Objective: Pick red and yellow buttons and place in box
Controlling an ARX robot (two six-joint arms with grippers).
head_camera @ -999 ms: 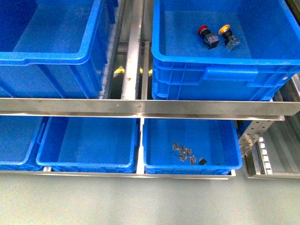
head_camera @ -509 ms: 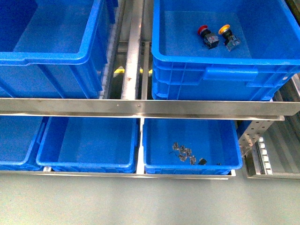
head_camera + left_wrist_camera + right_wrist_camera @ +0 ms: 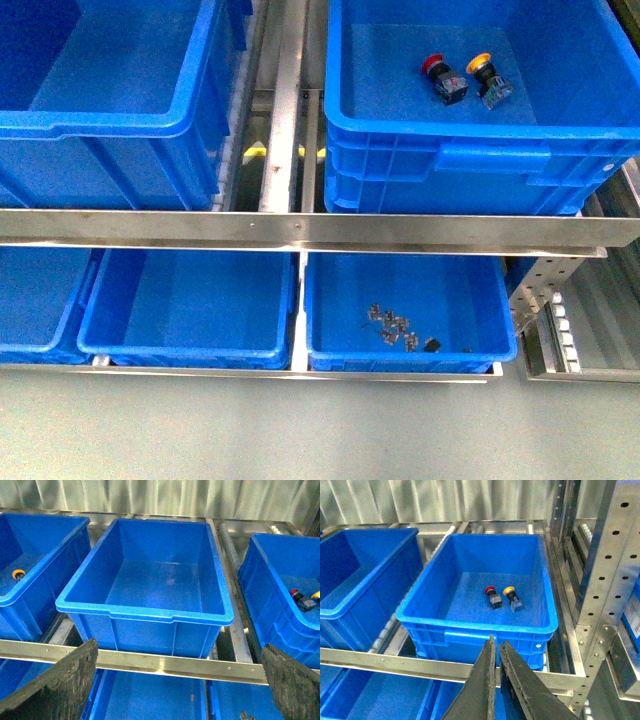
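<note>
A steel shelving rack (image 3: 300, 228) carries blue crates. The deep box (image 3: 480, 150) on the upper right holds the red button (image 3: 443, 78) and yellow button (image 3: 490, 80), side by side, seemingly apart. Left gripper (image 3: 175, 680) gapes wide, empty; right gripper (image 3: 497, 680) is nearly closed, empty.
</note>
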